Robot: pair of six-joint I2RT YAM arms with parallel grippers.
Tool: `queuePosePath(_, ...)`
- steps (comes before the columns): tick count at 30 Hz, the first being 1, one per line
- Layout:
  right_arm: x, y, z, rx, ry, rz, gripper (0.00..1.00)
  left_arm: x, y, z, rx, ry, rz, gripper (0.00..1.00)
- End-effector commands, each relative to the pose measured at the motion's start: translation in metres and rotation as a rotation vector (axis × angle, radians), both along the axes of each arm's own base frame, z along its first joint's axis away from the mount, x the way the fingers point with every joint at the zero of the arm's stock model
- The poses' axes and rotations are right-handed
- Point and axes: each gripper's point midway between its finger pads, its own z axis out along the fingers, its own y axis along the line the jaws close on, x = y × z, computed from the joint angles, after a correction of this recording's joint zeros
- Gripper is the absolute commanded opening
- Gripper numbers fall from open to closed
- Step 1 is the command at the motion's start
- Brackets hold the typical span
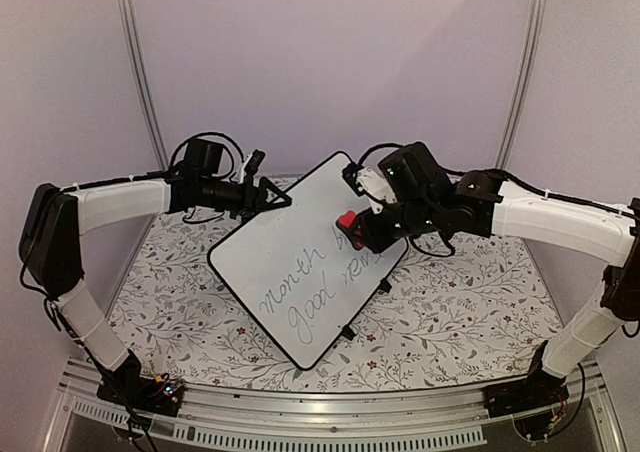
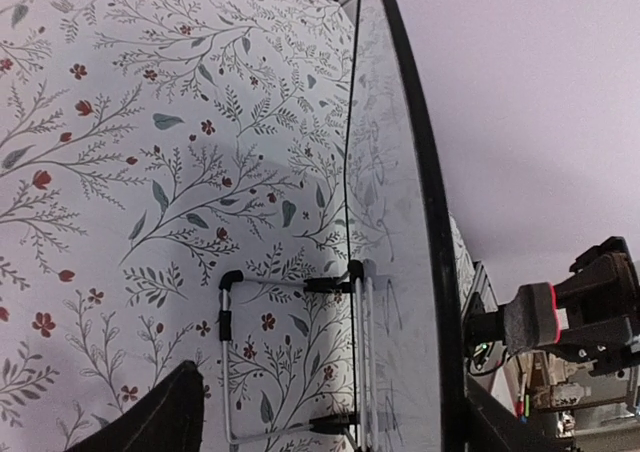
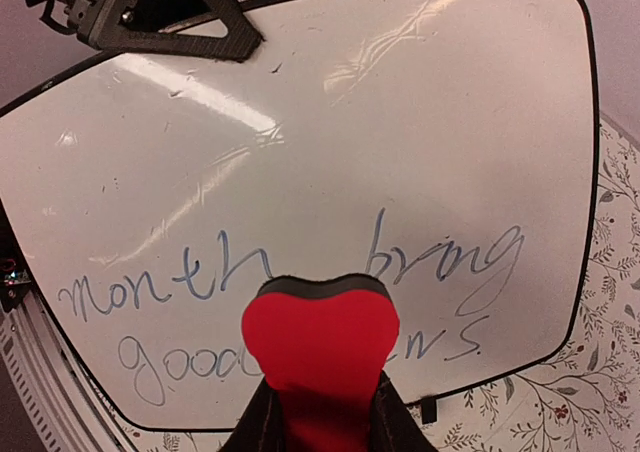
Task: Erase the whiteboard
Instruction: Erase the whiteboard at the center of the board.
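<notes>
The whiteboard (image 1: 262, 252) stands tilted on the floral table, propped on a wire stand (image 2: 230, 362). Grey handwriting (image 3: 170, 277) covers its lower half. My right gripper (image 1: 354, 230) is shut on a red eraser (image 3: 320, 337), which hangs just in front of the board's face at the writing. The left wrist view also shows the eraser (image 2: 532, 317). At the board's upper left edge my left gripper (image 1: 272, 198) is open. Its fingers (image 2: 160, 417) straddle the black frame (image 2: 425, 222) without touching it.
A floral cloth (image 1: 450, 312) covers the table. Two metal posts (image 1: 140, 62) rise against the back wall. An aluminium rail (image 1: 320, 412) runs along the near edge between the arm bases.
</notes>
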Motion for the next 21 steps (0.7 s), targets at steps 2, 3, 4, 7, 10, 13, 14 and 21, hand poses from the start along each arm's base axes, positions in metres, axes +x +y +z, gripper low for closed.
queuePosePath(2,-0.029,0.007,0.0,0.019,-0.019,0.006,0.0,0.002,0.016,0.012,0.008,-0.032,0.055,0.89)
queuePosePath(3,-0.034,0.009,-0.002,0.014,-0.027,0.012,0.0,0.003,0.017,0.019,0.0,-0.048,0.059,0.95)
queuePosePath(4,-0.039,0.011,-0.005,0.01,-0.03,0.018,0.0,0.002,0.019,0.025,-0.005,-0.066,0.063,0.97)
queuePosePath(7,-0.049,0.014,-0.013,0.01,-0.019,0.029,0.0,-0.001,0.022,0.05,-0.02,-0.126,0.074,1.0)
queuePosePath(10,-0.054,0.013,-0.02,0.011,-0.008,0.021,0.0,-0.009,0.027,0.082,-0.035,-0.175,0.09,1.0)
queuePosePath(13,-0.059,0.012,-0.025,0.013,0.003,0.021,0.0,-0.023,0.029,0.099,0.003,-0.189,0.116,1.0)
queuePosePath(14,-0.061,0.013,-0.026,0.01,0.002,0.022,0.0,-0.03,0.032,0.097,0.009,-0.17,0.118,1.0)
queuePosePath(21,-0.084,0.034,-0.013,0.012,-0.023,0.077,0.0,-0.073,0.066,0.052,0.105,-0.141,0.158,0.98)
